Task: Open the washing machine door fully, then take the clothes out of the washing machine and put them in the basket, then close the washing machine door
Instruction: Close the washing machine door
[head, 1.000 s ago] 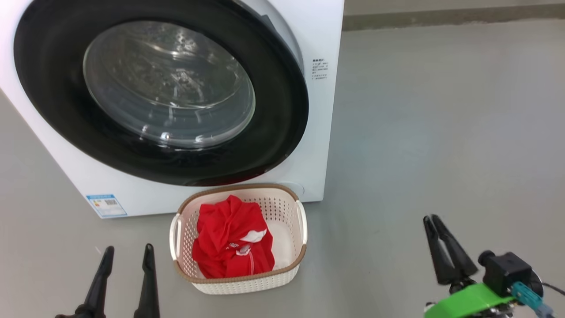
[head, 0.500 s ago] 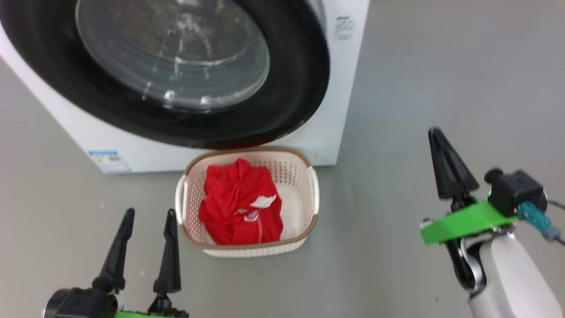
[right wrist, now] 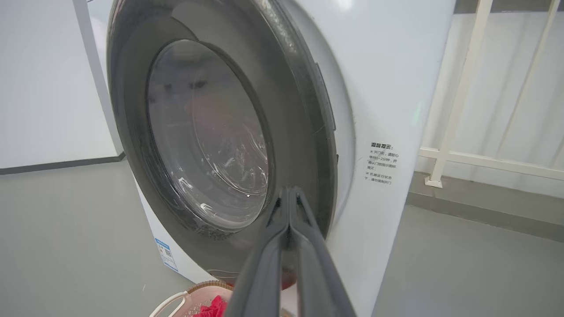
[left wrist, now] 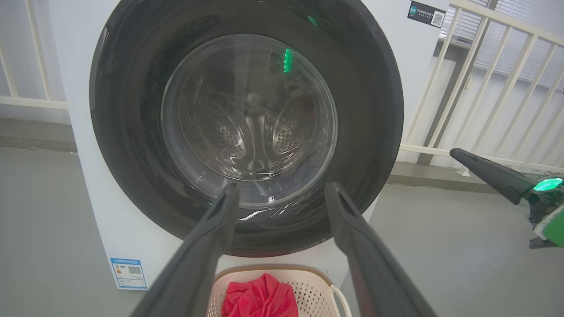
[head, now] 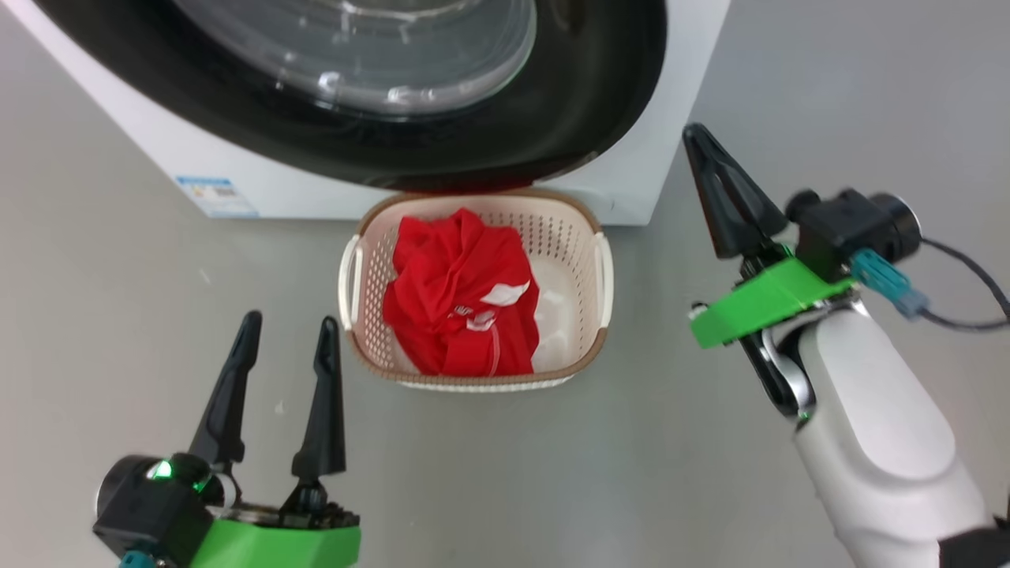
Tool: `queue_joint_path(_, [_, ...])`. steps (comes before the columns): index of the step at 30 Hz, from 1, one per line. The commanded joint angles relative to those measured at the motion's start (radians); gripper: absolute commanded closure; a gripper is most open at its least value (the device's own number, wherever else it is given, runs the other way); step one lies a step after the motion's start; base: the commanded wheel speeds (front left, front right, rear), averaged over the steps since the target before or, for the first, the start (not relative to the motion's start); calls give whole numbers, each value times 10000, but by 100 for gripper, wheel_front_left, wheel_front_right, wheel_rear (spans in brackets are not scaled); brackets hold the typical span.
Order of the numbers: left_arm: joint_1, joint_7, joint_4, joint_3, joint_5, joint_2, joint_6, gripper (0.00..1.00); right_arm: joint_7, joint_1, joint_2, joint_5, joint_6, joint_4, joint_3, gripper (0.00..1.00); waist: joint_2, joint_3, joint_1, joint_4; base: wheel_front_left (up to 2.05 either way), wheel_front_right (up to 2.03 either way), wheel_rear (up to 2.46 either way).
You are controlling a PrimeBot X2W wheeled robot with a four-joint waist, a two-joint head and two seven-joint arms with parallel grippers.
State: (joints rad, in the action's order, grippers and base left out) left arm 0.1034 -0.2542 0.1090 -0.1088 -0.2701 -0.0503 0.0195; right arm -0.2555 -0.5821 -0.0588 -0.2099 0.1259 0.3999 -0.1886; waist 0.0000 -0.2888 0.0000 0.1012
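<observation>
Red fabric clothes (head: pixel 461 292) sit in cream perforated plastic basket (head: pixel 556 233). Right jaws together, left jaws apart, both empty. Glossy black-rimmed round glass door (left wrist: pixel 132 132) looks shut; press rim squarely, confirm latch.

We take this for a bare indoor test room.
We see a big white boxy front-loading washing machine (right wrist: pixel 396 88) standing alone on a smooth grey floor (head: pixel 118 315), with a plain white wall (right wrist: pixel 44 88) and a white barred railing (right wrist: pixel 484 162) behind.
</observation>
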Motion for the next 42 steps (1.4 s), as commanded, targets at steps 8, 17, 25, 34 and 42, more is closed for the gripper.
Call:
queue_joint_path(8, [555, -76, 429, -24, 33, -26, 171, 0, -63, -1544, 86, 169, 48, 798, -647, 100, 0, -907, 0, 560, 0, 0, 0])
queue_joint_path(17, [794, -76, 368, -232, 94, -6, 177, 0, -63, -2579, 86, 236, 48, 1452, -630, 100, 0, -1376, 0, 1020, 0, 0, 0])
queue_joint_path(25, [907, -76, 384, -355, 49, -2, 170, 0, -63, -3214, -20, 449, 48, 1877, -346, 100, 0, -1663, 0, 1336, 0, 0, 0])
queue_joint_path(34, [979, -76, 285, -493, -192, 0, 140, 0, -63, -4331, -350, 913, 48, 2458, 444, 100, 0, -1986, 0, 1641, 0, 0, 0])
queue_joint_path(42, [1106, -76, 233, -546, -245, 0, 158, 0, -63, -5305, -593, 1409, 48, 3215, 714, 100, 0, -2127, 0, 1802, 0, 0, 0])
